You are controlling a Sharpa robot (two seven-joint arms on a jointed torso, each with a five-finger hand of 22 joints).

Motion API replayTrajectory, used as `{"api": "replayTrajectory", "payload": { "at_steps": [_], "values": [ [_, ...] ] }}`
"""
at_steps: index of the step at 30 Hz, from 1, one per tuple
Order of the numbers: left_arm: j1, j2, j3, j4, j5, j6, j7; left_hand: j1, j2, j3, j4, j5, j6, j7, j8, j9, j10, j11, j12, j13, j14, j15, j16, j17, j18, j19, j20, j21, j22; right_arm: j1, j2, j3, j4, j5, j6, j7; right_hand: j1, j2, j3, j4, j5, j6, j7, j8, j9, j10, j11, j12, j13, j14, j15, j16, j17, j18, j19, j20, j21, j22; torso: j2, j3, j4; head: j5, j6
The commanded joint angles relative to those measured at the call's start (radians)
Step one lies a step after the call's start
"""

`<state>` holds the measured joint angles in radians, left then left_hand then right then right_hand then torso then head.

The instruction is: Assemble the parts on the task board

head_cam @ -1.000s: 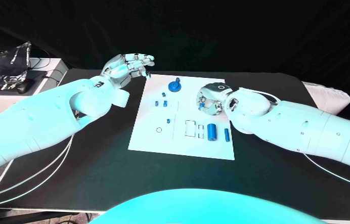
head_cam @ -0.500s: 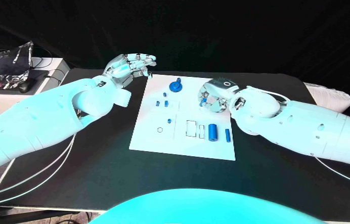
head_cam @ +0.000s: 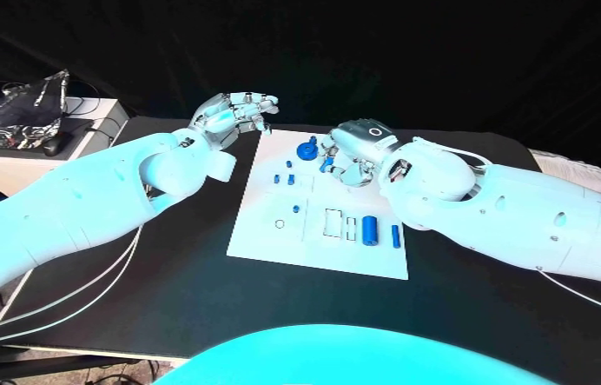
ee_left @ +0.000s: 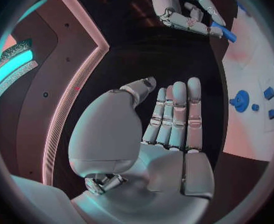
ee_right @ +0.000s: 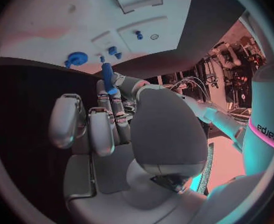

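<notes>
The white task board [head_cam: 313, 248] lies mid-table. A blue round knob [head_cam: 305, 149] stands near its far edge, with small blue pieces [head_cam: 289, 178] below it. A thick blue cylinder [head_cam: 370, 229] and a thin peg [head_cam: 394, 235] lie near its right edge. My right hand [head_cam: 347, 155] hovers over the far part of the board and pinches a slim blue peg [ee_right: 107, 77] at its fingertips, close to the knob [ee_right: 76, 58]. My left hand [head_cam: 238, 112] is raised beyond the board's far left corner, its fingers [ee_left: 174, 114] extended and holding nothing.
A small ring [head_cam: 278, 223] and rectangular slots [head_cam: 333, 222] mark the board's near half. A white side stand with dark gear [head_cam: 37, 116] sits past the table's left edge. Bare black table [head_cam: 150, 272] surrounds the board.
My right hand has moved from the board's right side towards its far middle, close to the blue knob, still holding the peg. The left hand has barely moved.
</notes>
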<state>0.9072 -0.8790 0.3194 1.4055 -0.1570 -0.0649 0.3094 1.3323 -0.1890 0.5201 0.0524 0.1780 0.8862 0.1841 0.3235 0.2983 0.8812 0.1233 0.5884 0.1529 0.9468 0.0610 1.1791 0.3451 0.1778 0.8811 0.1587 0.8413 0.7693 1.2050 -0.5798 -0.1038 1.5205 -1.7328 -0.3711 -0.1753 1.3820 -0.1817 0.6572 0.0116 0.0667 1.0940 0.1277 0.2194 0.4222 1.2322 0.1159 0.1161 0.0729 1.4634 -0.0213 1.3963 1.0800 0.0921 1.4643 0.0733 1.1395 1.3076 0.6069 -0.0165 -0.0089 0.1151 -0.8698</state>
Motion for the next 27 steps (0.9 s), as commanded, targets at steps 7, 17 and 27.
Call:
{"api": "replayTrajectory", "payload": {
  "at_steps": [7, 17, 27],
  "values": [
    [0.001, 0.021, 0.001, -0.016, 0.013, 0.014, 0.004, 0.001, -0.001, -0.004, 0.002, -0.002, -0.003, 0.0, 0.005, 0.0, -0.001, 0.003, -0.004, -0.002, -0.007, 0.001, -0.004, 0.001, 0.006, 0.008, 0.002, -0.007, -0.002, -0.049, 0.109, -0.011, -0.031, -0.032, 0.003, 0.01, 0.017, 0.023, 0.032, -0.026, -0.001, 0.006, -0.001, 0.004, 0.002, 0.069, -0.063, -0.003, 0.028, 0.02, -0.008, 0.003, -0.004, -0.017, 0.027, -0.006, -0.004, 0.092, -0.006, -0.0074, 0.0041, 0.029, -0.003],
    [0.001, 0.033, 0.001, -0.019, 0.012, 0.014, 0.002, 0.001, -0.002, -0.005, 0.002, -0.003, -0.003, -0.001, 0.006, 0.0, -0.001, 0.003, -0.003, -0.002, -0.007, 0.001, -0.004, 0.002, 0.006, 0.009, 0.002, -0.008, -0.002, -0.1, 0.184, -0.023, -0.076, -0.035, 0.024, 0.029, 0.017, 0.023, 0.033, -0.027, 0.001, 0.005, 0.0, 0.004, 0.003, 0.069, -0.063, -0.004, 0.028, 0.019, -0.008, 0.002, -0.009, -0.016, 0.026, -0.006, -0.009, 0.09, -0.005, -0.0069, 0.0023, 0.049, -0.003],
    [0.002, 0.036, 0.001, -0.018, 0.012, 0.014, 0.0, 0.001, -0.002, -0.005, 0.002, -0.003, -0.003, -0.001, 0.006, 0.0, -0.001, 0.003, -0.003, -0.002, -0.007, 0.001, -0.004, 0.002, 0.006, 0.009, 0.002, -0.008, -0.002, -0.132, 0.209, -0.034, -0.11, -0.035, 0.041, 0.035, 0.016, 0.023, 0.034, -0.028, 0.002, 0.005, 0.0, 0.004, 0.003, 0.069, -0.063, -0.005, 0.028, 0.018, -0.008, 0.001, -0.011, -0.016, 0.025, -0.006, -0.012, 0.089, -0.006, -0.0061, 0.0019, 0.061, -0.003]
  ]
}}
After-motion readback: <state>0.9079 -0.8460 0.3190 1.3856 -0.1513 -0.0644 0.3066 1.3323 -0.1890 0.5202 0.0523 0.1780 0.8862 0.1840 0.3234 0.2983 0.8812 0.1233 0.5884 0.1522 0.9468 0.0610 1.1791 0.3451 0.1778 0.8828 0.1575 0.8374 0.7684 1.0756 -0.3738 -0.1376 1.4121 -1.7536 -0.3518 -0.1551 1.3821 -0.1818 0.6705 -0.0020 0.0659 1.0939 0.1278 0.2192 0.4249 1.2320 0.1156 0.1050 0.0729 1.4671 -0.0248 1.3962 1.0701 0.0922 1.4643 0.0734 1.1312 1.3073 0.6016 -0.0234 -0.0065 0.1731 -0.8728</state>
